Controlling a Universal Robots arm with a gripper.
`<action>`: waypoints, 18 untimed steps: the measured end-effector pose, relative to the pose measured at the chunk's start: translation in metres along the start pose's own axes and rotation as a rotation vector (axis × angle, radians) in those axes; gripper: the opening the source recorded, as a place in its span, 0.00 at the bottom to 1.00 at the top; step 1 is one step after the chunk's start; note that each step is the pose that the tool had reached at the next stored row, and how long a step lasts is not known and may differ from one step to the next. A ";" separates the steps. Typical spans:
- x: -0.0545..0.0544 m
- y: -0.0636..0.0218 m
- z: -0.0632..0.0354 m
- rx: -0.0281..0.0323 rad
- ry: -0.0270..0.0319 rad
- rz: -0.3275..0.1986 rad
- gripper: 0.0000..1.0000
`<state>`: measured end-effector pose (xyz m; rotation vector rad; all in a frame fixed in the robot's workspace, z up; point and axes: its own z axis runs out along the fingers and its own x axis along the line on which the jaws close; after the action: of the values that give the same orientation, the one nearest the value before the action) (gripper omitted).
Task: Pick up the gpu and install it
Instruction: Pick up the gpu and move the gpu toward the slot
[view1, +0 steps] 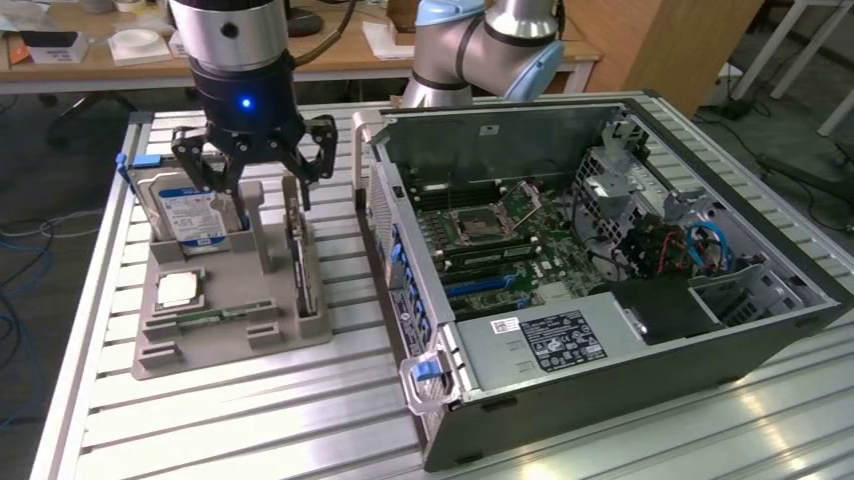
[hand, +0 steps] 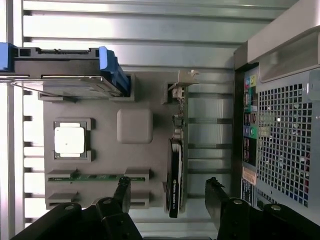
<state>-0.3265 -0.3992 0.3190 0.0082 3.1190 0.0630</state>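
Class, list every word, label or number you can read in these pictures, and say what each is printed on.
None can be read.
Hard drive label: too small.
Black label inside the case: blurred.
White print on the gpu edge: too small.
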 end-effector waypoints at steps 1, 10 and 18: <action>0.000 0.0000 0.0013 0.0000 0.0001 0.000 0.71; -0.001 -0.0007 0.0164 0.0001 0.0002 0.000 0.71; -0.006 -0.0017 0.0265 -0.0001 0.0001 0.000 0.71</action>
<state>-0.3195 -0.3999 0.2926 0.0081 3.1191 0.0631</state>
